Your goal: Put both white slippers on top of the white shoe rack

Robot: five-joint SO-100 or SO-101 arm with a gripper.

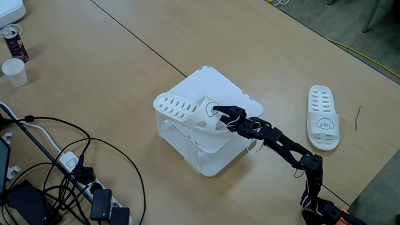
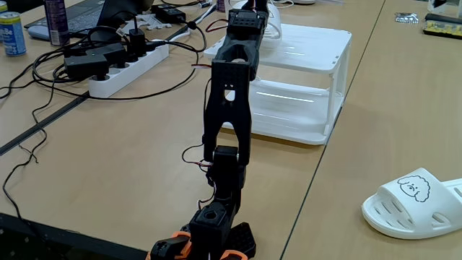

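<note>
In a fixed view the white shoe rack (image 1: 234, 94) stands mid-table. One white slipper (image 1: 181, 111) lies tilted across its top, its perforated end sticking out past the rack's left corner. My black gripper (image 1: 216, 111) reaches in from the lower right and is shut on this slipper's strap, by the black face drawing. The other white slipper (image 1: 323, 117) lies flat on the table to the right of the rack, apart from the arm. From behind the arm, the rack (image 2: 303, 79) shows past the upright arm (image 2: 229, 108), and the loose slipper (image 2: 413, 202) sits at the lower right.
A tangle of black cables and a power strip (image 1: 100, 203) fill the lower left. A can (image 1: 12, 40) and a paper cup (image 1: 14, 70) stand at the far left. In the other fixed view a power strip (image 2: 123, 68) and cables lie left of the rack.
</note>
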